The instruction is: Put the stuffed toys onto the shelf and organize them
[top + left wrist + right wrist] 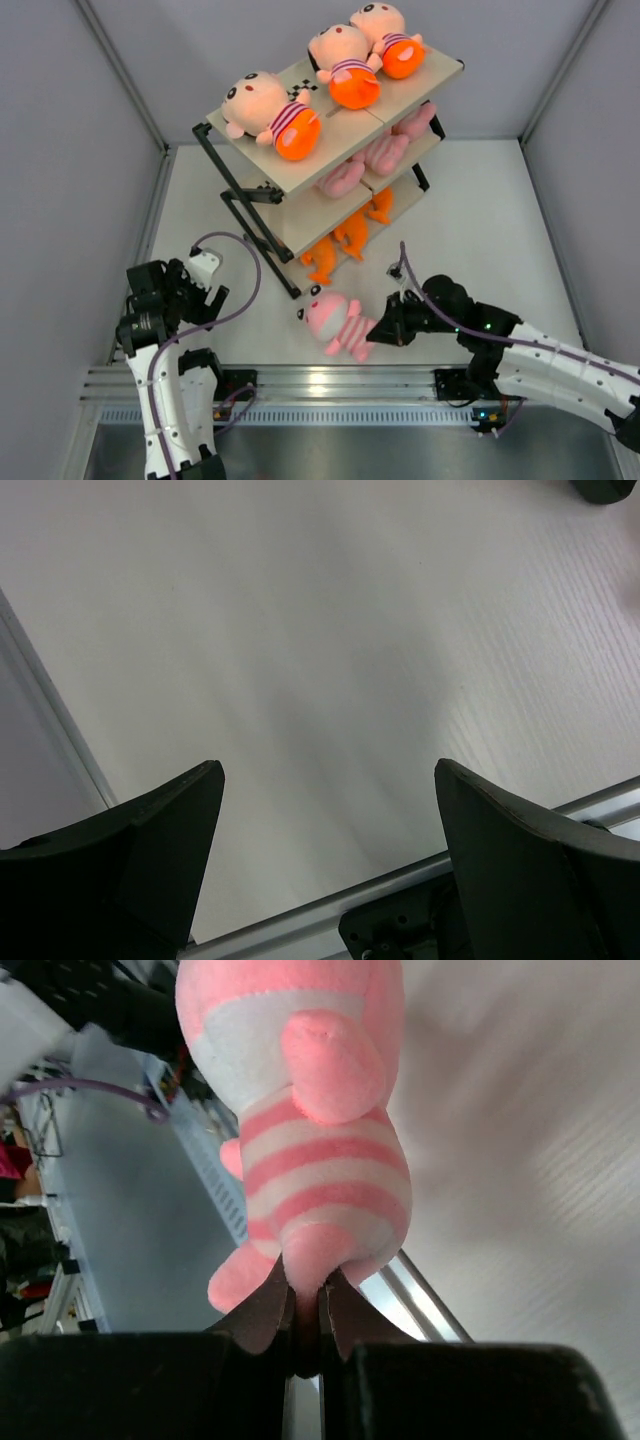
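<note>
Right claw [305,1290] was clamped on the bottom end of the pink-and-white striped plush animal [320,1160]. Its long axis ran leftward from the claw, by the white table's [470,230] near edge. The three-tier beige wooden shelf [340,140] stood beyond it, back-left. Left claw [328,770] gaped wide, empty.

Two arms out from their bases, one gripper spread, one clamped.
The left arm [165,400] stands folded near its base, and the left gripper [325,780] has its fingers wide apart with nothing between them. The right arm [540,360] reaches low and leftward, with the right gripper [305,1305] pinched almost closed on the bottom of the pink striped toy [320,1160].
</note>
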Action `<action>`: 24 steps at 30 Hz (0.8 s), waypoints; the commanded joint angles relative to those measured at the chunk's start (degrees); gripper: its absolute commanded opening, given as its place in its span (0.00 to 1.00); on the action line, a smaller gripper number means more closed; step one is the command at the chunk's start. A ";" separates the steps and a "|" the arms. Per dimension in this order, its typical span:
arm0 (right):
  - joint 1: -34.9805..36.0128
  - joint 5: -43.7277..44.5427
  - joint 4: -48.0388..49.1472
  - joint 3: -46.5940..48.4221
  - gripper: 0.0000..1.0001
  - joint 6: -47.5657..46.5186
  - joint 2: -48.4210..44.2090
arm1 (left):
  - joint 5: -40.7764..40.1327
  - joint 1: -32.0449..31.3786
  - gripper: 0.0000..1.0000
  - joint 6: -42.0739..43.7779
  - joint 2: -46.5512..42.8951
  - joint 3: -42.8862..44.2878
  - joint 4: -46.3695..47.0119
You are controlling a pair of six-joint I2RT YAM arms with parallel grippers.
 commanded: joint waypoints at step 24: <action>-2.72 13.21 -13.69 52.24 0.00 -7.15 21.01 | 2.13 -0.07 0.93 -2.01 -2.08 -0.40 4.63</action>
